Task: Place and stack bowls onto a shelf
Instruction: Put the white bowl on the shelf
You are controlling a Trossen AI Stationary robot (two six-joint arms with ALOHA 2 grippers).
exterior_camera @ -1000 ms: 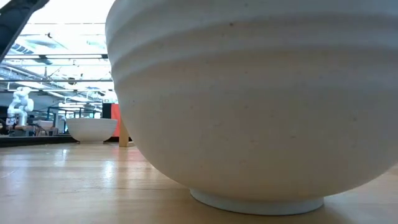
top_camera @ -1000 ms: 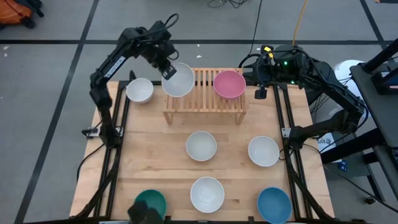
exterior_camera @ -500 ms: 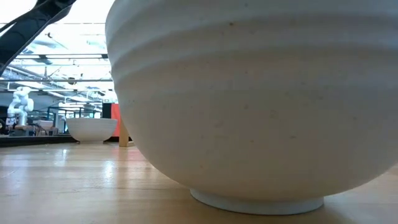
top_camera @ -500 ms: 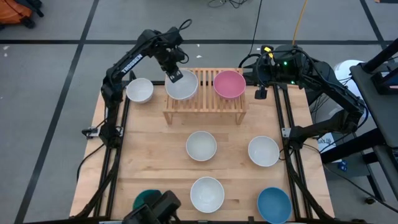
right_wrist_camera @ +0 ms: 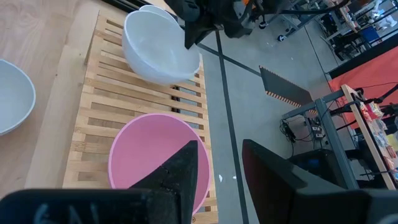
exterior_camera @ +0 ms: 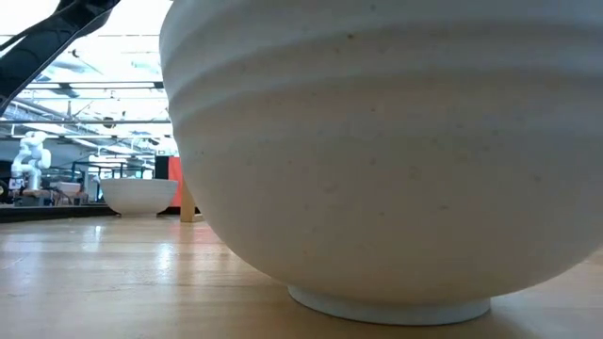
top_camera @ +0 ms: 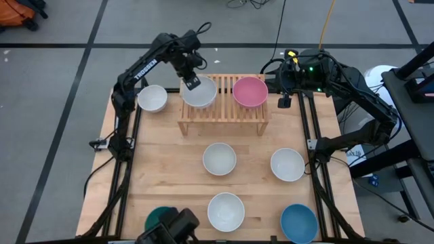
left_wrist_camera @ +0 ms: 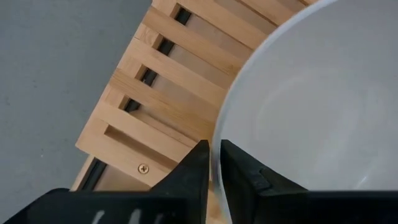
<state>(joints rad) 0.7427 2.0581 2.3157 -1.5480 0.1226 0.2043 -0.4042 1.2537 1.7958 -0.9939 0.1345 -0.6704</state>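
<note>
Shelf (top_camera: 224,108) is pretty crowded: white bowl (top_camera: 199,93) on its left end with the left gripper (top_camera: 192,83) right at its rim, pink bowl (top_camera: 249,91) on the right end. Only a narrow slatted gap between them. Table front of the shelf is open down to the middle bowl (top_camera: 220,158).
</note>
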